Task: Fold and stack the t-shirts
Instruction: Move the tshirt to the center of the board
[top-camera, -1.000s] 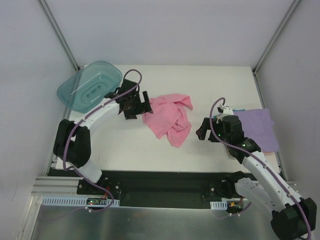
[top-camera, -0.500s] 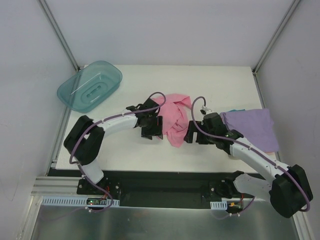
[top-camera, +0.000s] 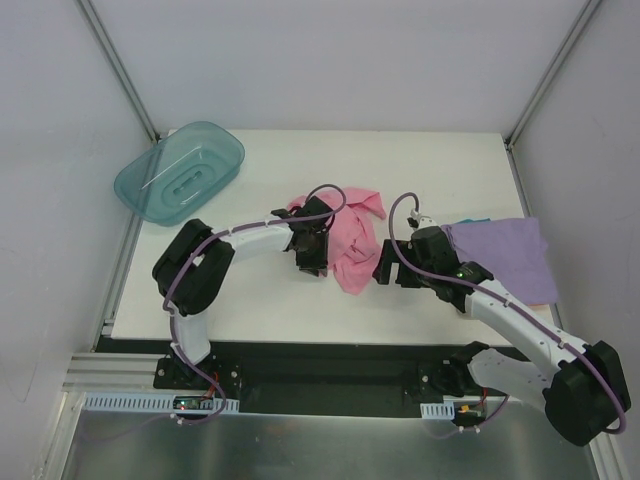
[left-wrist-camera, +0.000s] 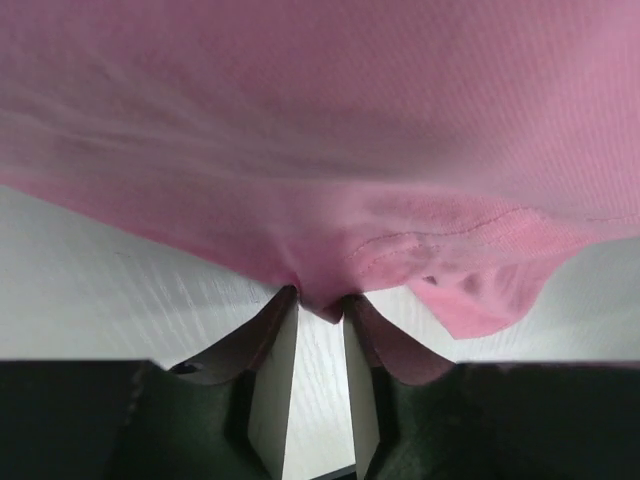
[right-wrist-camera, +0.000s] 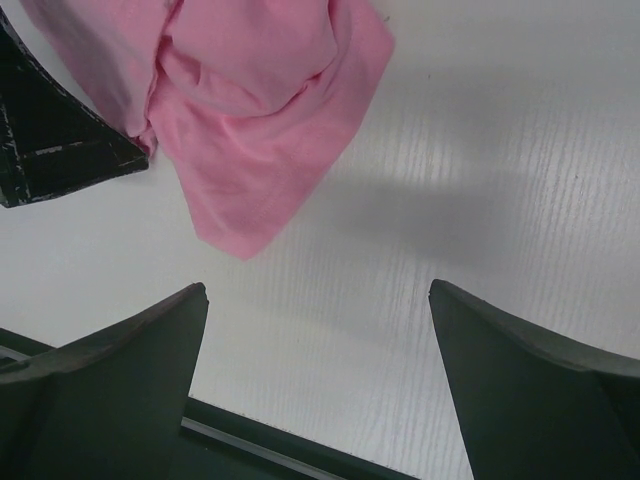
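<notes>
Closing over the last second, the left gripper (left-wrist-camera: 320, 308) is now pinched on the hem of the crumpled bubblegum-pink cloth t-shirt (left-wrist-camera: 330, 150) at its tips. The right gripper (right-wrist-camera: 318, 292) is held spread and empty, the shirt's corner just ahead. Lifting for spreading is judged next; folding is not yet begun.

Illumination is bright, even and diffuse. A soft grey shadow lies on the white tabletop (right-wrist-camera: 520, 120) in the right wrist view. In the left wrist view the pink t-shirt (left-wrist-camera: 320, 120) is blurred at close range.
</notes>
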